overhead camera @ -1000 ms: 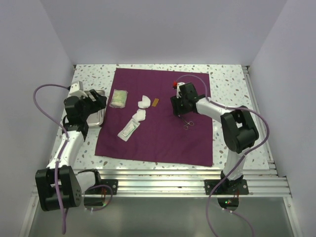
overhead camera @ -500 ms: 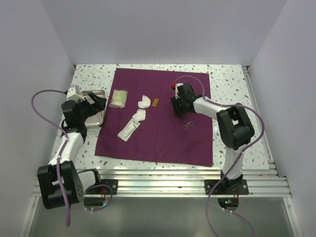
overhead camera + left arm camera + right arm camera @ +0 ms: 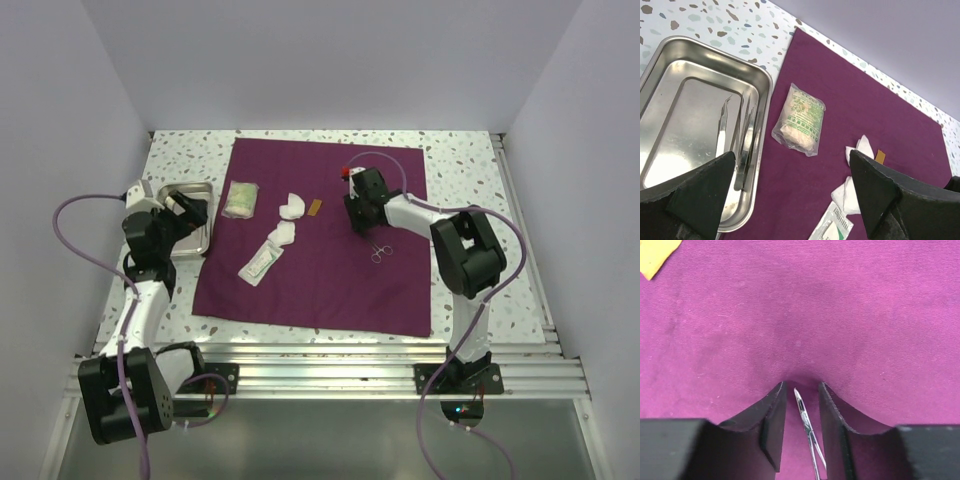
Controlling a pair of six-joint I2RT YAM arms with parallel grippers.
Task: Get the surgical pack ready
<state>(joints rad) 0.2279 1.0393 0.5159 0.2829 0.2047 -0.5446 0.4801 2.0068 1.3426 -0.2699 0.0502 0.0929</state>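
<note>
Right pincer (image 3: 802,390) astride tip of thin instrument (image 3: 807,432), narrowly parted, not clamped; fingertips pressed into plum cloth (image 3: 865,315) spread flat mid-tabletop (image 3: 460,165).
Likely failures: pinching cloth together with steel, then dragging cloth and scattering gauze (image 3: 291,207) and packet (image 3: 261,262) toward 9 o'clock; thin tip squirting out sideways on closing. Left pincer (image 3: 790,160) wide released, empty, over steel tray (image 3: 766,85) at cloth's 9 o'clock edge, tweezers (image 3: 722,127) inside.

The left gripper (image 3: 790,167) hovers wide open left of the purple cloth (image 3: 330,285); the right gripper (image 3: 802,390) touches it, fingers narrowly apart.
</note>
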